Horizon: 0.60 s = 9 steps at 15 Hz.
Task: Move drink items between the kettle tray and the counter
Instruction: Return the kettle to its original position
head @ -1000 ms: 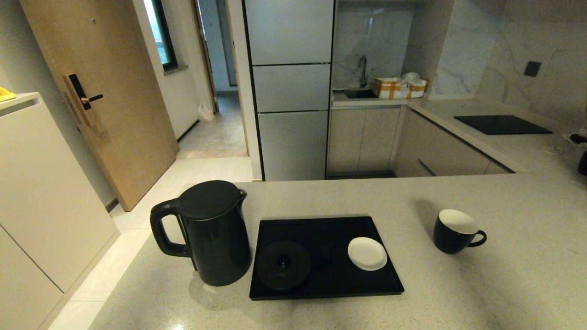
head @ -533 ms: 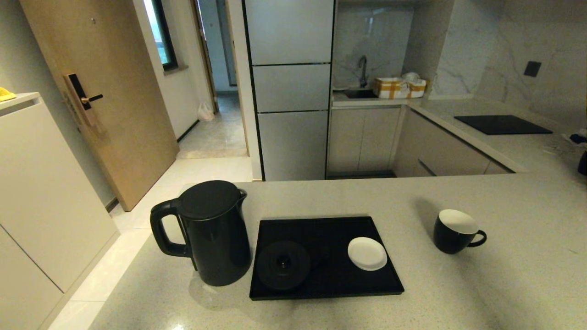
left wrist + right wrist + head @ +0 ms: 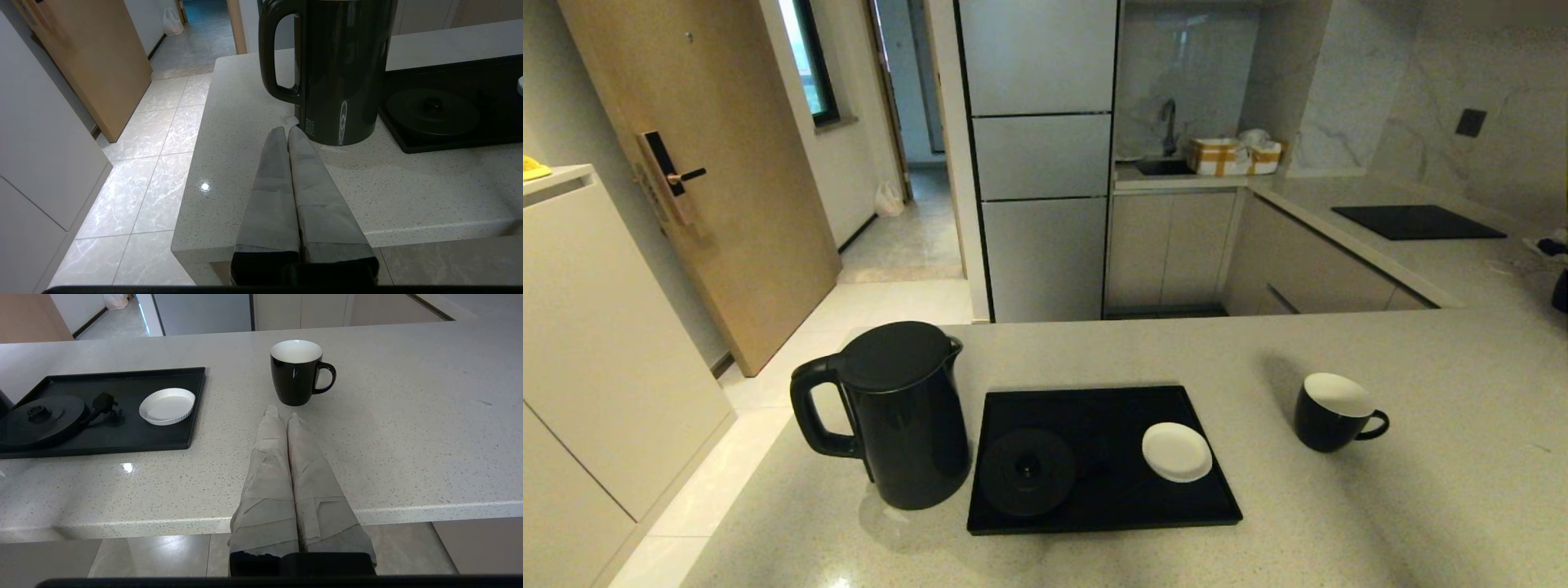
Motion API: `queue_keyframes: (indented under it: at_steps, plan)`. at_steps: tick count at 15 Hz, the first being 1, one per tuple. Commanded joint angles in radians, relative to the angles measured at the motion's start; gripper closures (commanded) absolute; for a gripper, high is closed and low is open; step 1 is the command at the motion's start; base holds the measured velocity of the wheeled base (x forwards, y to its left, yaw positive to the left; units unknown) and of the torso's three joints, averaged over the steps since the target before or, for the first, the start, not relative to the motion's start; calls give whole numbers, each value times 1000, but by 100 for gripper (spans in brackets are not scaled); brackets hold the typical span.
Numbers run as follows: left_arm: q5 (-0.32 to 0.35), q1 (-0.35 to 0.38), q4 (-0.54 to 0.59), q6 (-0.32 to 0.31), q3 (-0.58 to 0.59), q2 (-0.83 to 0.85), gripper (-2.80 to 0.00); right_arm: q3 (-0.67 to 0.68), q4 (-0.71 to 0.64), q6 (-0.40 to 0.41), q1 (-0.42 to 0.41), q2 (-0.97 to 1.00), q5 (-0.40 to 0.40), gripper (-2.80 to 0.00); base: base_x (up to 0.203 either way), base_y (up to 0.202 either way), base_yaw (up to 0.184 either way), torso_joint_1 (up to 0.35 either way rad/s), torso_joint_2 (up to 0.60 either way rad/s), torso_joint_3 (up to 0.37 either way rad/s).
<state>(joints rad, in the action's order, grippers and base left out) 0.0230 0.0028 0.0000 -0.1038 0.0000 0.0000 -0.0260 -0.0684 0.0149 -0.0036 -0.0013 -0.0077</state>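
since both drink items stand off the tray, the next move turns on which claw faces which item. the kettle (image 3: 890,412) stands upright on the counter (image 3: 1339,531), just beside the left edge of the kettle tray (image 3: 1094,510), with its loop handle turned out to the robot's left, away from the tray. the left claw (image 3: 288,130) hangs low at the near edge of the counter with its fingers pressed together and holding nothing, its tips aimed at the foot of the kettle, close to the base of the handle. the mug (image 3: 1333,412) stands upright on the counter well apart from the tray's right edge, white inside showing, its handle pointing to the robot's right. the right claw (image 3: 282,411), likewise closed up and empty, points straight at the mug's near wall and sits just short of it. so each arm has its own item dead ahead: left for the kettle, right for the mug. on the tray the round kettle base (image 3: 1027,472) lies in the left half with its plug and cord beside it, and the white saucer (image 3: 1176,451) lies in the right half. judging from this, the kettle would travel right onto the base and the mug left onto the saucer, and either claw must spread before it can take hold. neither arm shows in the head view.
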Motion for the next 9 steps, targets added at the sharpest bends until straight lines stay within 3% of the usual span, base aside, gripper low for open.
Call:
queue_keyframes:
  at_steps: [1,9]
  plan:
    - [0,1,0,0,2,2,0,0,-1,0,1,1,0,0,0,0,0,0,0,0]
    - [-2,0,12,-22,-7,3,0,0,-1,0,1,1,0,0,0,0,0,0,0,0]
